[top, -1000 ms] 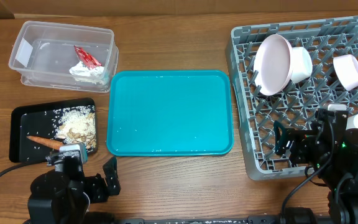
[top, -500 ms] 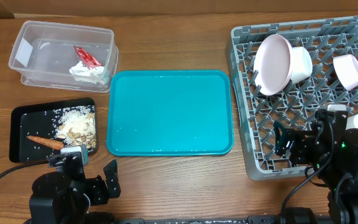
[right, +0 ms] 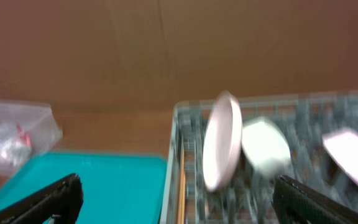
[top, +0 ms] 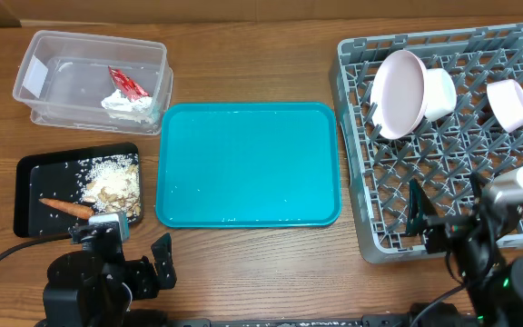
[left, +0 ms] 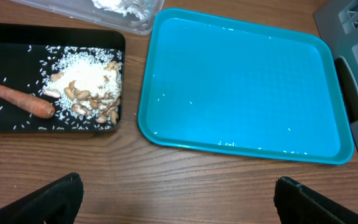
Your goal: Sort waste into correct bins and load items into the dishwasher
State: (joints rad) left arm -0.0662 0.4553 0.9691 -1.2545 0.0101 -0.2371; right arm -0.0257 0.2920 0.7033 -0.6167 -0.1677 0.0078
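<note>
- The left fingers are spread as wide as they go and hold nothing. They hang over the bare bench, near the black tray.
- The right fingers are just as wide and also empty, at the near edge of the dish rack.
- The carrot lies flat in the black tray beside the rice and food scraps. Its long axis runs roughly left to right, with the blunt end towards the scraps and the thin end away from them. It looks stiff, light and a little slick, so a pinch across its thicker half would suit it best.
- The scraps are loose and crumbly, so they would probably scatter under a pinch.
- The red wrapper and the tissue sit in the clear tub. Both look soft, nearly weightless and easy to crush.
- The plate stands on edge among the rack's pegs with its face turned left. It looks rigid, smooth and breakable, so the rim is the place to grip it.
- A white cup sits just behind the plate, and a bowl lies tilted farther right.
- The teal tray carries nothing.
</note>
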